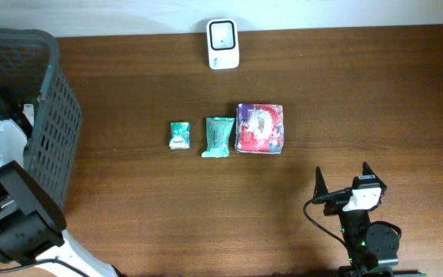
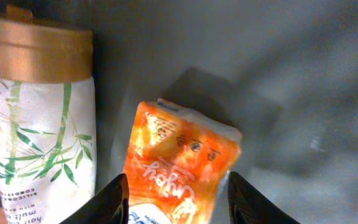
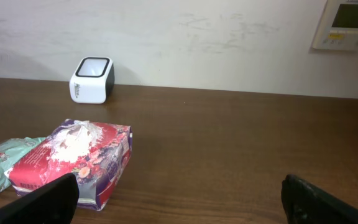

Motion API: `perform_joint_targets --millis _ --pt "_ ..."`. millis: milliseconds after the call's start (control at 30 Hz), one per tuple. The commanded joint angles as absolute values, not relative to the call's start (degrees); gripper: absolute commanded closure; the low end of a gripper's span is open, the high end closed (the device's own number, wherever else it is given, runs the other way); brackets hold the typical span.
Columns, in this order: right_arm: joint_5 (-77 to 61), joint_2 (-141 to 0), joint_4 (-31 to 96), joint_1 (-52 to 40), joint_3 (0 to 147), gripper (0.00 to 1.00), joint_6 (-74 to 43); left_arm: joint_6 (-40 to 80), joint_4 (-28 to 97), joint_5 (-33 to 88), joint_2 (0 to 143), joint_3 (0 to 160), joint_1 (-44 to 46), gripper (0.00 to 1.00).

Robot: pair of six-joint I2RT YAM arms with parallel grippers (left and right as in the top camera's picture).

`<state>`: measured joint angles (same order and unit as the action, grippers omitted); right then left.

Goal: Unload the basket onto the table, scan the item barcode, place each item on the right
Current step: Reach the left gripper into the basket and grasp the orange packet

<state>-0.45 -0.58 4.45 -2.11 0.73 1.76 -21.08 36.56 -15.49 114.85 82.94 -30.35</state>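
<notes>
Our left pincer (image 2: 178,199) straddled the orange packet (image 2: 179,165) in the basket (image 1: 48,115), not yet clenched; it could slip against the bamboo-print tube (image 2: 42,137); our right pincer (image 3: 179,199) gaped empty.

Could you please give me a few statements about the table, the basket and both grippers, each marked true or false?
1. Three packets lie in a row on the table. True.
2. The white scanner stands between the packets. False: it stands apart, near the far edge.
3. The left gripper straddles an orange packet. True.
4. The right gripper holds the red-purple packet. False: it is open and empty.
5. The dark basket sits at the table's right end. False: left.
</notes>
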Motion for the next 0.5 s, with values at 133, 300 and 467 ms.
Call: perform_joint_targets --millis 133,300,467 --pt "0.1 -0.3 4.7 -1.8 0.3 0.01 1.9 -21.8 37.1 -8.6 115.3 80.1 -30.5 0.43" --pt "0.1 -0.3 4.7 -1.8 0.3 0.01 1.9 -21.8 36.6 -8.5 115.3 80.1 -31.1 0.71" --pt "0.0 -0.3 4.7 -1.8 0.3 0.01 1.9 -16.6 36.5 -8.5 114.0 81.1 -32.9 1.00"
